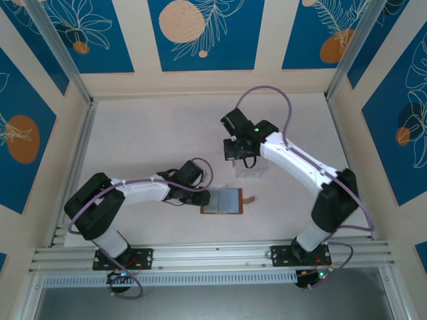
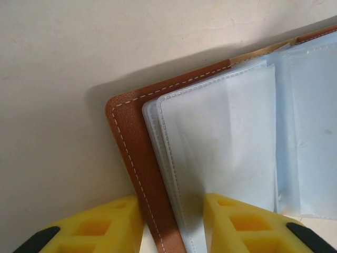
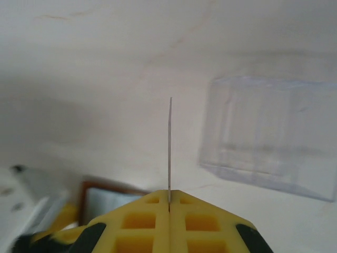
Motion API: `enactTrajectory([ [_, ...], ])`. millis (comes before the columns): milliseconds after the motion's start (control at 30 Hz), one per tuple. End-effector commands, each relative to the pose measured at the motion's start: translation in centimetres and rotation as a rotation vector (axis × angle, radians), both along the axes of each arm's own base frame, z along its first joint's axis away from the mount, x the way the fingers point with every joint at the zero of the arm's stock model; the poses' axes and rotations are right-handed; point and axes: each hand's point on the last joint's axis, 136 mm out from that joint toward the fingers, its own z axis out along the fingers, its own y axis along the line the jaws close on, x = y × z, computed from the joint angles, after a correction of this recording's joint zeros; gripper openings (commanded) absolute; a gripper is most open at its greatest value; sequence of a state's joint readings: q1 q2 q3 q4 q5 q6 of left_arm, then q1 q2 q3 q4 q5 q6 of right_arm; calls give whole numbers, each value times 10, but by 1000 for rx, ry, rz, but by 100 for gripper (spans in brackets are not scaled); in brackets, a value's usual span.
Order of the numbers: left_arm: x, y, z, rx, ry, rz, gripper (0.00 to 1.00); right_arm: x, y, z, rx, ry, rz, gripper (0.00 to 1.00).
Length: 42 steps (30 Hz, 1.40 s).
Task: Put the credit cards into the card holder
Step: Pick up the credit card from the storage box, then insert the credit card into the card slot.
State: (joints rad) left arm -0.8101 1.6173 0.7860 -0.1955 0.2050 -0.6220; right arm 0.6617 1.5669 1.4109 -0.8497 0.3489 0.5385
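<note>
The desk [image 1: 153, 133] carries the card holder [image 1: 221, 200] near its front middle, spread open and flat, with the clear sleeves [image 2: 221, 137] upward. In the top view its long axis runs left to right across the desk, and the snap tab [image 1: 249, 199] points right. Behind it, toward the right arm, a clear tray [image 3: 268, 132] is seen.

The left end effector [image 2: 172, 213] is set astride the holder's left edge, jaws part-way apart, with the brown cover and sleeve edges between them. Whether that edge is pinched or merely pinned down cannot be told.

The right end effector [image 3: 169, 199] is clenched on 1 credit card [image 3: 170, 147], held near the tray and well apart from the holder. In the right wrist view the card is seen edge-on, as a thin line standing straight out beyond the fingertips, and its colour cannot be told. Its long axis is judged to lie along the fingers, free end leading, though an edge view leaves this uncertain.

The step in hand is judged to be the carry: 1 card is grasped and not yet at the holder. The next move calls for the card to be brought across, tilted nearly flat to match the sleeves, and its free edge lined up with a sleeve mouth while the holder is steadied by the left arm. The sleeve mouths cannot be made out, so the entry direction is left open.
</note>
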Motion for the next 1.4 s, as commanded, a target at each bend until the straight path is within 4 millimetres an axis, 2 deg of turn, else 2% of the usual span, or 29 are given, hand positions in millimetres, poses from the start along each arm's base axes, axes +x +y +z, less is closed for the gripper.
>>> enactTrajectory([
  [0, -23, 11, -30, 58, 83, -32, 34, -20, 26, -15, 246, 56, 14, 0],
  [167, -24, 11, -33, 59, 91, -36, 33, -40, 32, -40, 447, 61, -40, 0],
  [433, -26, 11, -38, 63, 104, -37, 33, -62, 40, -75, 542, 119, -47, 0],
  [600, -25, 11, -39, 62, 106, -32, 33, -66, 44, -75, 562, 114, -28, 0],
  [700, -26, 11, -39, 62, 109, -33, 33, -68, 44, -84, 538, 128, -36, 0],
  [1067, -27, 12, -40, 70, 114, -35, 33, -77, 30, -110, 487, 140, -72, 0],
  [1367, -27, 13, -39, 73, 117, -34, 32, -80, 21, -118, 466, 132, -96, 0],
])
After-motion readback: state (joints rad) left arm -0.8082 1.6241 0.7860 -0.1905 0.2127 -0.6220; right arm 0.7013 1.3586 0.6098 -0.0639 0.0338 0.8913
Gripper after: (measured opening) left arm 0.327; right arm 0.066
